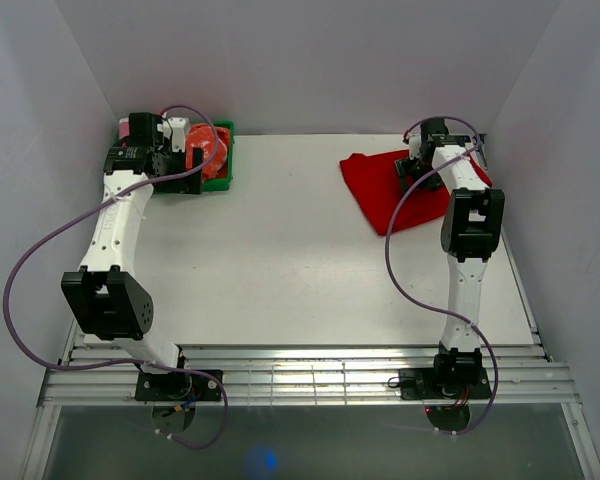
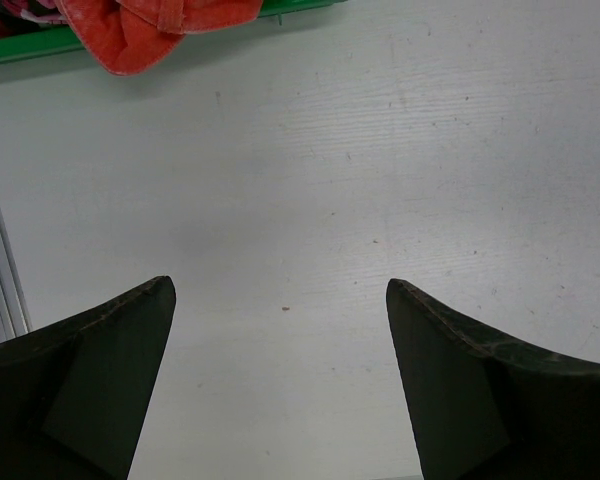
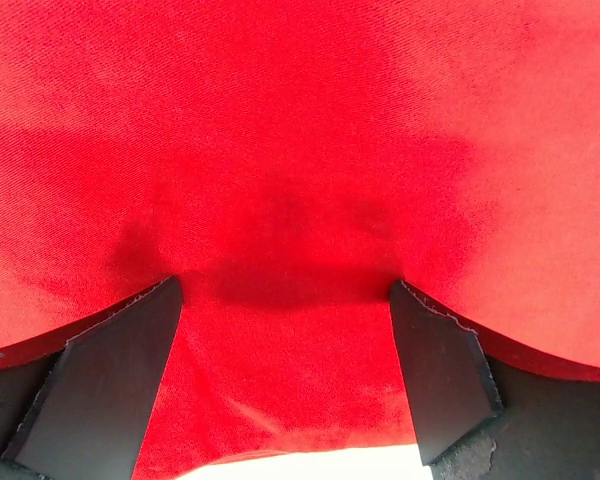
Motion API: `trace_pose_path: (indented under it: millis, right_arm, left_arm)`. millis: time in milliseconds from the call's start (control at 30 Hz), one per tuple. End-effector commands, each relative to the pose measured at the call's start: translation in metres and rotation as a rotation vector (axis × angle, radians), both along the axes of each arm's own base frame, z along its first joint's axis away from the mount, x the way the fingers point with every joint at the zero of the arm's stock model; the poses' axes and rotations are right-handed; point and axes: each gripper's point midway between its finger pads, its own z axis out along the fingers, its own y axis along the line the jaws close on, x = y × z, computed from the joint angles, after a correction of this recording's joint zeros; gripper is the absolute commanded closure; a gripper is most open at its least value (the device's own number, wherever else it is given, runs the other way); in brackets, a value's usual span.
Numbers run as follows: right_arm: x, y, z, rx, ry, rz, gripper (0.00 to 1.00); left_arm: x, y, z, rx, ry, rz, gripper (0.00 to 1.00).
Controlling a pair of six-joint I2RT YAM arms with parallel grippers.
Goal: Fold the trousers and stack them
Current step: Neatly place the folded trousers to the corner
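Observation:
The bright red trousers (image 1: 378,192) lie spread fairly flat in a loose, uneven shape at the table's back right. Above them is my right gripper (image 1: 418,166), jaws pointing down. In the right wrist view the red cloth (image 3: 300,120) fills the frame, and the right gripper (image 3: 285,285) stands open, with both fingertips (image 3: 160,300) on or just over the fabric and a dark shadow between them. My left gripper (image 1: 185,170) hovers at the back left beside the green bin. In its own view the left gripper (image 2: 280,290) is open over bare white table, with nothing between the fingers.
A green bin (image 1: 226,150) sits in the back left corner with orange-red cloth (image 2: 140,30) spilling over its rim (image 2: 40,45). White walls close in the table on three sides. A metal rail (image 1: 310,375) runs along the near edge.

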Motion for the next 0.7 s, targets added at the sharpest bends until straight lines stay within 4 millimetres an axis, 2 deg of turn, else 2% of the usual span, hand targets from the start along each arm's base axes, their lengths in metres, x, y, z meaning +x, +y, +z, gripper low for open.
trace_pose_path:
  millis: [0,100,200,233,300,333,400,433,500,533,567,633,667]
  right_arm:
    - [0.006,0.021,-0.018,0.063,0.027,-0.015,0.10]
    - [0.010,0.020,-0.017,0.074,0.010,-0.051,0.10]
    - [0.010,0.030,0.003,0.145,-0.025,0.004,0.09]
    - [0.011,0.033,0.032,0.162,-0.079,0.040,0.09]
    - [0.007,0.036,0.062,0.168,-0.138,0.106,0.09]
    - [-0.006,0.036,0.088,0.165,-0.173,0.124,0.09]
    - [-0.025,0.037,0.109,0.166,-0.193,0.136,0.10]
    - [-0.049,0.036,0.116,0.170,-0.184,0.132,0.10]
    - [-0.077,0.037,0.113,0.186,-0.152,0.110,0.09]
    - [-0.092,0.039,0.120,0.203,-0.158,0.087,0.09]
    - [-0.116,0.041,0.092,0.212,-0.078,0.068,0.08]
    - [-0.138,0.046,0.079,0.237,-0.033,0.041,0.06]
    - [-0.151,0.049,0.063,0.253,0.018,0.012,0.04]
  left_arm:
    - [0.002,0.002,0.013,-0.004,-0.030,0.009,0.02]
    - [0.004,-0.001,0.012,-0.021,-0.028,0.007,0.02]
    - [0.004,0.001,0.013,-0.012,-0.033,0.006,0.02]
    - [0.003,0.001,0.016,-0.009,-0.038,0.002,0.02]
    - [0.002,0.001,0.016,-0.004,-0.040,0.001,0.02]
    - [0.000,0.002,0.018,-0.001,-0.048,0.002,0.02]
    - [-0.001,0.002,0.021,-0.003,-0.057,0.002,0.02]
    - [-0.003,0.002,0.018,-0.005,-0.052,0.004,0.02]
    - [-0.005,0.001,0.022,-0.008,-0.068,0.008,0.02]
    - [-0.006,0.001,0.022,-0.009,-0.070,0.009,0.02]
    - [-0.009,0.002,0.020,-0.010,-0.068,0.012,0.02]
    - [-0.011,0.002,0.019,-0.009,-0.068,0.013,0.02]
    - [-0.013,0.015,0.017,-0.007,-0.064,0.048,0.02]
